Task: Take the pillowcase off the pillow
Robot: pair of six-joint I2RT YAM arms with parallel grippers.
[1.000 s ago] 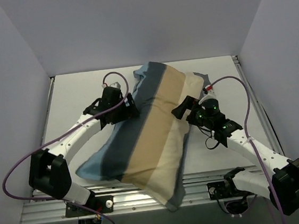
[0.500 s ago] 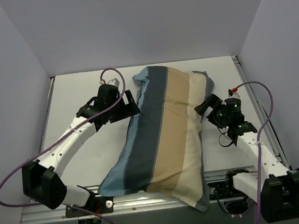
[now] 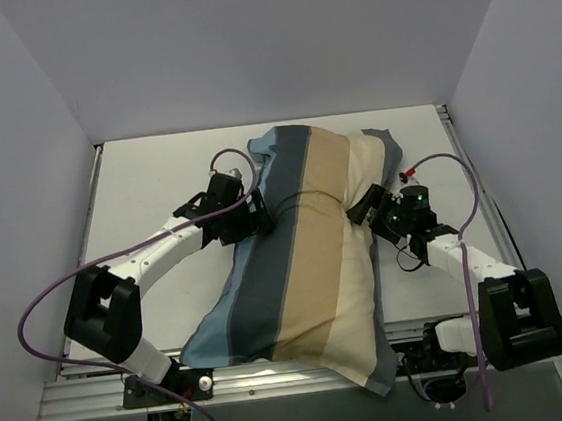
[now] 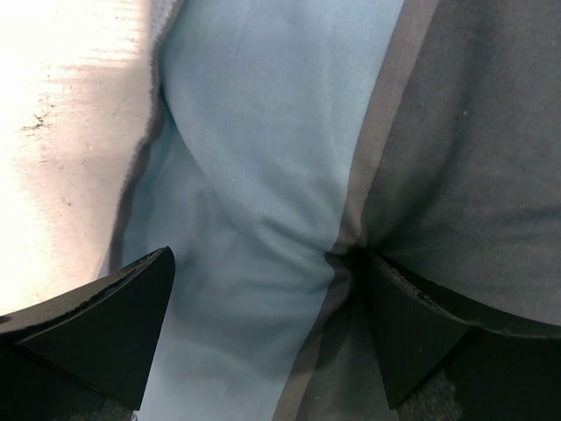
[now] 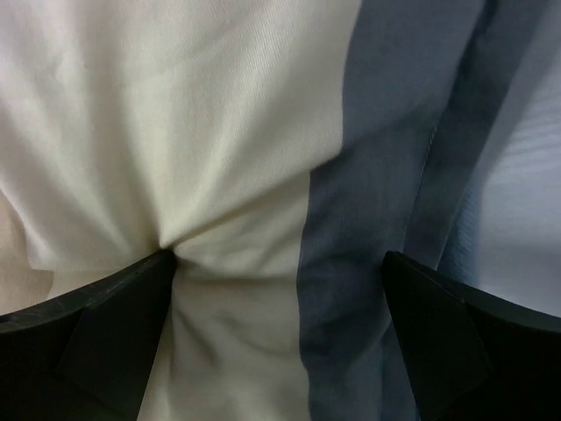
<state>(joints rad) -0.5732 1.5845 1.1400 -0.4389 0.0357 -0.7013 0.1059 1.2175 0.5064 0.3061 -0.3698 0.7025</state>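
Observation:
The pillowcase [image 3: 306,258], with blue-grey, tan and cream bands, lies stuffed and slanting from the table's back, right of middle, to its front middle. The pillow is hidden inside it. My left gripper [image 3: 258,215] is open and presses against the cover's left side; in the left wrist view [image 4: 263,259] its fingers straddle the light blue and dark bands [image 4: 254,132]. My right gripper [image 3: 361,207] is open against the cover's right side; in the right wrist view [image 5: 279,256] its left finger [image 5: 131,298] dents the cream band [image 5: 175,114].
The white table [image 3: 148,184] is boxed in by walls at the left, back and right. The cover's near end hangs over the metal front rail [image 3: 99,390]. Purple cables [image 3: 50,305] loop beside both arms.
The covered pillow's near end swung right. Both grippers drew back from it half a second ago and now press in against its two sides again.

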